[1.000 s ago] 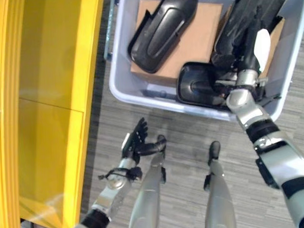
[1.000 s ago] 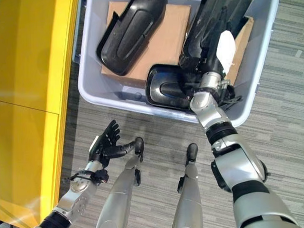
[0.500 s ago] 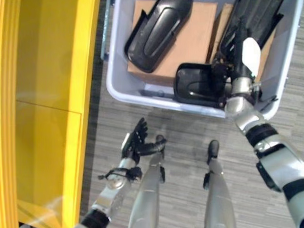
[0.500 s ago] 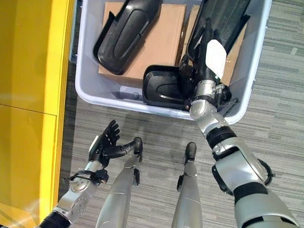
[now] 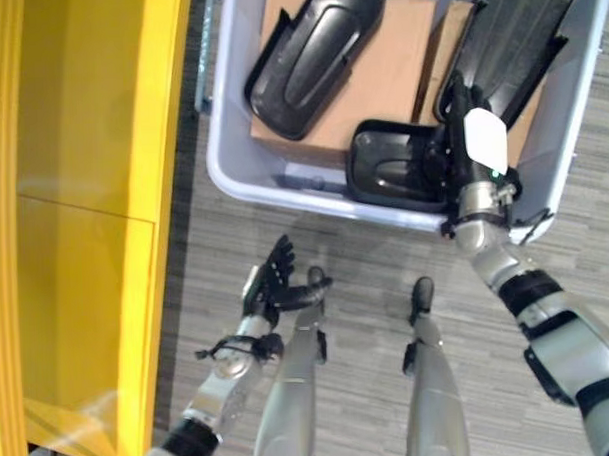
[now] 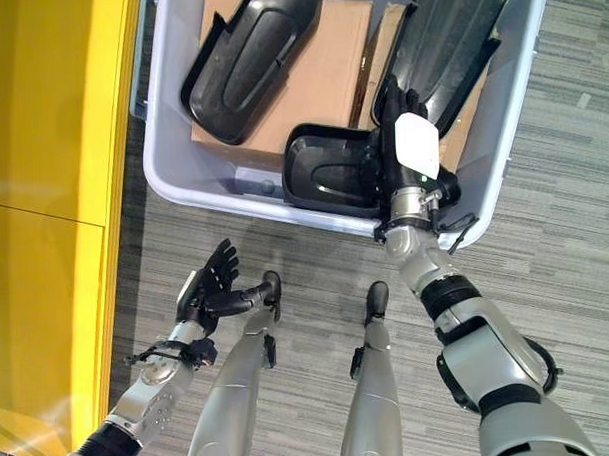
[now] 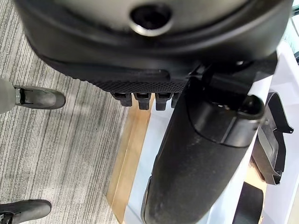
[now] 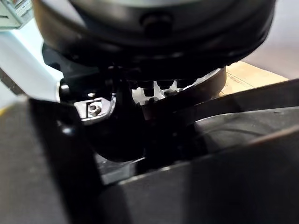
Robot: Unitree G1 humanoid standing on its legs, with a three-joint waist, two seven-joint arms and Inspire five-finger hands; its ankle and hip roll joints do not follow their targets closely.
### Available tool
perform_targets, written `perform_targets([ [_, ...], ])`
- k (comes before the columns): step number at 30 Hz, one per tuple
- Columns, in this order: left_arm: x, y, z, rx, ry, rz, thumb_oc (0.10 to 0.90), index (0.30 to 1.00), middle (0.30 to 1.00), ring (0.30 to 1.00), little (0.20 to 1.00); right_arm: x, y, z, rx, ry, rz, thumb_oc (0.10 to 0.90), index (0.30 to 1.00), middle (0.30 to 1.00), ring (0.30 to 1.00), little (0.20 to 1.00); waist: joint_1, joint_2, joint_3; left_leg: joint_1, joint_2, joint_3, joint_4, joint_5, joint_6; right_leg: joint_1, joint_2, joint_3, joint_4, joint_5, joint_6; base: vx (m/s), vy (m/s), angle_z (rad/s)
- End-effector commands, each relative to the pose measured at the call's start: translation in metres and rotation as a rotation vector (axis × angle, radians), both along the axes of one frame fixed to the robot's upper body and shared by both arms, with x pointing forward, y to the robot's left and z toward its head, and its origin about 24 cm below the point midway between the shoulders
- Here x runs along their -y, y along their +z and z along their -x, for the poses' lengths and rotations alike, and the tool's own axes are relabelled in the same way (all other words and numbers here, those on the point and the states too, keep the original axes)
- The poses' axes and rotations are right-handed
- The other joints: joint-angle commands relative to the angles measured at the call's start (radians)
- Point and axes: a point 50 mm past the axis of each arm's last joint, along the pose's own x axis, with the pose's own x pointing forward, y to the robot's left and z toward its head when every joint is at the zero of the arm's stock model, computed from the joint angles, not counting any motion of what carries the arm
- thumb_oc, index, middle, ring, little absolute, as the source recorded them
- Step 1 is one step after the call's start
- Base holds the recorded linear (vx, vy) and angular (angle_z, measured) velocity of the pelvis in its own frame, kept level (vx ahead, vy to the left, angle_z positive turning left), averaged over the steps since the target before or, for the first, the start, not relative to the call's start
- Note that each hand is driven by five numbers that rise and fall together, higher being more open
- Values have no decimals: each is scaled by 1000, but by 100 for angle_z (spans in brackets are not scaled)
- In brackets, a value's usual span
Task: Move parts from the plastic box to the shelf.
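The pale grey plastic box (image 5: pixel 221 141) stands on the floor and holds black moulded parts on cardboard (image 5: pixel 389 75). A long part (image 5: pixel 313 53) lies at its back left, and another long part (image 5: pixel 513 31) at its back right. A smaller dished part (image 5: pixel 392 165) rests against the near wall. My right hand (image 5: pixel 464 157), with the white cover on its back, is inside the box at that part's right rim. In the right wrist view the rim (image 8: pixel 205 105) runs between the fingers (image 8: pixel 154 86) and the thumb. My left hand (image 5: pixel 271 284) hangs open over the floor.
The yellow shelf (image 5: pixel 83 196) stands along the left, with a strip of grey striped floor (image 5: pixel 200 252) between it and the box. The left wrist view looks past the thumb (image 7: pixel 201 154) to the box's pale wall (image 7: pixel 145 163) and a wooden strip (image 7: pixel 131 154) beside it.
My right hand has drawn back from the long back-right part toward the near wall, onto the smaller part's rim. The whole view has shifted a little. The left hand has stayed put.
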Motion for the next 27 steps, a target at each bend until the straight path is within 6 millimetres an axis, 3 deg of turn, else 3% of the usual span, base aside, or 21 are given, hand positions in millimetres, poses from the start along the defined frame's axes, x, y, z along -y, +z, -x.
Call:
perform_targets([
  [1, -1, 25, 3, 156, -9, 29, 900, 1000, 1000, 1000, 1000, 59, 29, 11, 88, -185, 82, 900, 1000, 1000, 1000, 1000, -20, 28, -16, 32, -3, 23, 108, -135, 0, 0, 31, 41, 107, -65, -26, 0, 0, 0],
  [25, 0, 25, 2, 152, -18, 26, 900, 1000, 1000, 1000, 1000, 93, 43, 6, 42, -350, 0, 900, 1000, 1000, 1000, 1000, 0, 45, -14, 36, -6, 20, 98, -127, -1, 0, 30, 36, 110, -64, -27, 0, 0, 0],
  [26, 2, 25, 2, 151, -26, 27, 900, 1000, 1000, 1000, 1000, 96, 42, 5, 16, -365, -15, 822, 890, 890, 890, 890, 4, 49, -11, 40, -7, 19, 101, -130, -1, 4, 31, 36, 113, -68, -27, 0, 0, 0],
  [27, 2, 25, 2, 151, -26, 27, 900, 1000, 1000, 1000, 1000, 96, 42, 5, 17, -365, -15, 608, 591, 591, 591, 591, 4, 49, -11, 39, -7, 19, 101, -130, -1, 4, 31, 36, 113, -68, -27, 0, 0, 0],
])
